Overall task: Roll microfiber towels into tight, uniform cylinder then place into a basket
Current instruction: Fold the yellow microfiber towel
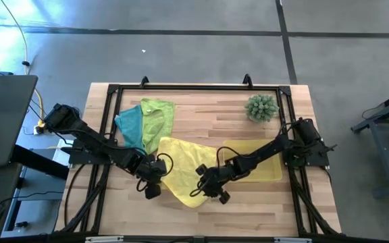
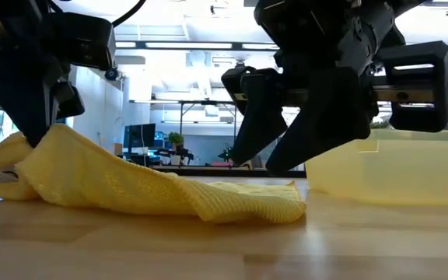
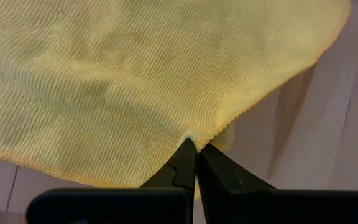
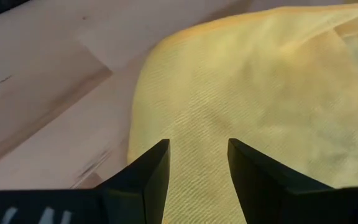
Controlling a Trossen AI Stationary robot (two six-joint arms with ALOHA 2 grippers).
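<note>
I see grey floor (image 1: pixel 181 47) around my wooden table (image 1: pixel 201 118), and desks with monitors (image 2: pixel 142 138) under ceiling striplights (image 2: pixel 189 44).

Bright overhead light is washing the floor (image 1: pixel 181 47) pale blue-white in the high view, with glare burning out its upper left corner. In the low view, ceiling strips (image 2: pixel 185 45) are glowing behind the arms, turning them into near silhouettes, and the near table (image 2: pixel 224 253) is blurring softly. The yellow towel (image 3: pixel 135 81) is showing sharp weave up close, casting a soft shadow on the table.
</note>
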